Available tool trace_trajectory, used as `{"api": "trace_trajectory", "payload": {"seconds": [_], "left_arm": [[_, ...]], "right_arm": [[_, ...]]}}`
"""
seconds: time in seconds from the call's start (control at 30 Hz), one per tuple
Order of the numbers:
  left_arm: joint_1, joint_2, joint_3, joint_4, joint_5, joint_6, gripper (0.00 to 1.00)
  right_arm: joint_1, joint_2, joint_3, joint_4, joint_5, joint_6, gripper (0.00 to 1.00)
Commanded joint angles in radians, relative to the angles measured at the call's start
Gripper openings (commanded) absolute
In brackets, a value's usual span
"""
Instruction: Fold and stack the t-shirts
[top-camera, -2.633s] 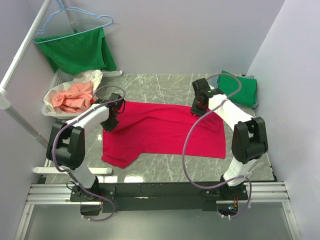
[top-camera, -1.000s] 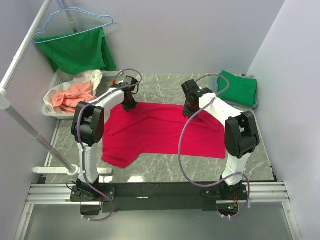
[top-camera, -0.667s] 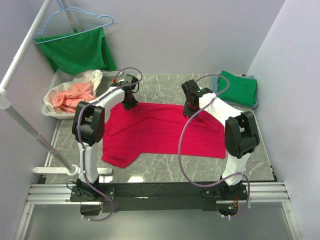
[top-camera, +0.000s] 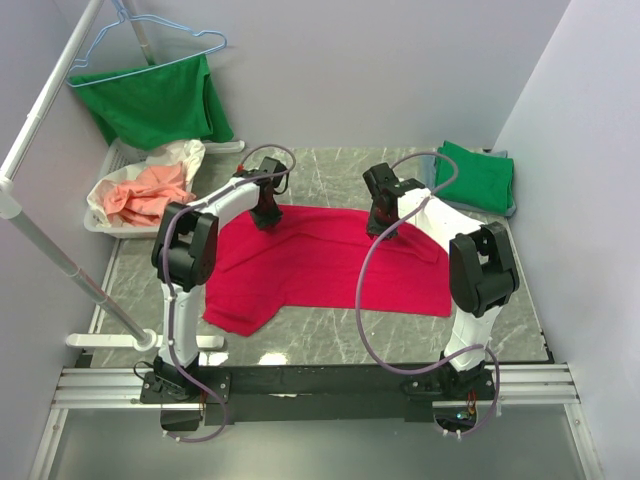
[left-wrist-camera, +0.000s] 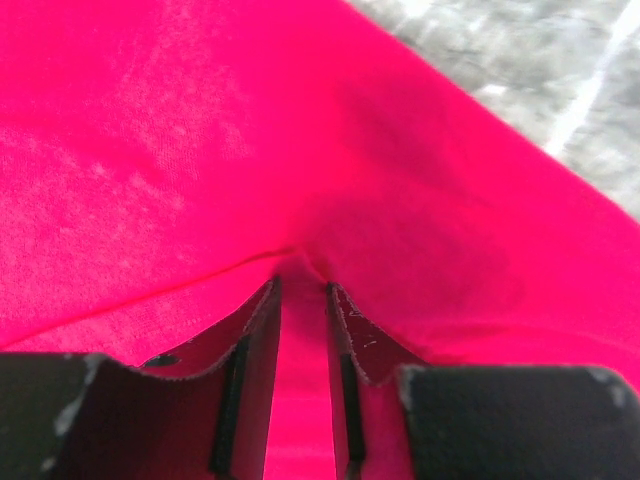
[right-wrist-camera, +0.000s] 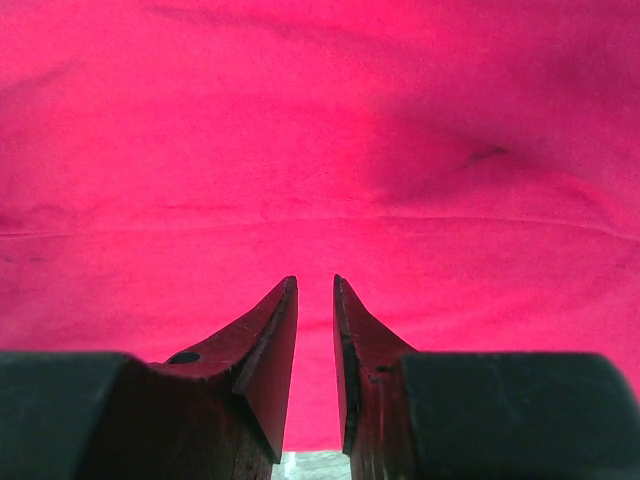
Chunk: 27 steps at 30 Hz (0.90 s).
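The red t-shirt (top-camera: 320, 265) lies spread on the marble table, one sleeve pointing to the near left. My left gripper (top-camera: 267, 212) sits at its far left corner. In the left wrist view the jaws (left-wrist-camera: 302, 285) are part open around a pleat of red cloth (left-wrist-camera: 200, 150), which puckers at the tips. My right gripper (top-camera: 379, 222) is on the far hem, its jaws (right-wrist-camera: 315, 280) nearly together with red cloth (right-wrist-camera: 300, 120) in the narrow gap. A folded green t-shirt (top-camera: 480, 178) rests at the back right on something grey.
Another green shirt (top-camera: 155, 100) hangs on a blue hanger at the back left. Below it a white basket (top-camera: 100, 222) holds orange and white cloth. A slanted white rail (top-camera: 50, 255) runs down the left side. Walls close in the table behind and to the right.
My left gripper swung from the shirt's left side to its far edge, then slid slightly right and nearer. My right gripper shifted a little left and has since held still.
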Motion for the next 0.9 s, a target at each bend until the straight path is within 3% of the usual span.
{"api": "trace_trajectory", "payload": {"seconds": [0.0, 0.27, 0.37, 0.5, 0.87], "left_arm": [[-0.001, 0.033, 0.025, -0.027, -0.038, -0.009, 0.32], [-0.001, 0.097, 0.096, -0.057, -0.064, 0.0, 0.34], [-0.001, 0.091, 0.081, -0.06, -0.066, -0.001, 0.25], [-0.001, 0.051, 0.036, -0.057, -0.083, -0.014, 0.03], [-0.042, -0.087, -0.054, -0.091, -0.141, -0.021, 0.01]], "right_arm": [[0.008, -0.031, -0.011, 0.014, 0.016, -0.006, 0.28], [0.006, -0.023, -0.008, 0.012, 0.019, -0.011, 0.28], [0.008, -0.022, -0.005, 0.012, 0.016, -0.01, 0.28], [0.008, -0.022, -0.008, 0.012, 0.019, -0.006, 0.28], [0.008, -0.038, -0.034, 0.023, 0.012, -0.003, 0.28]]}}
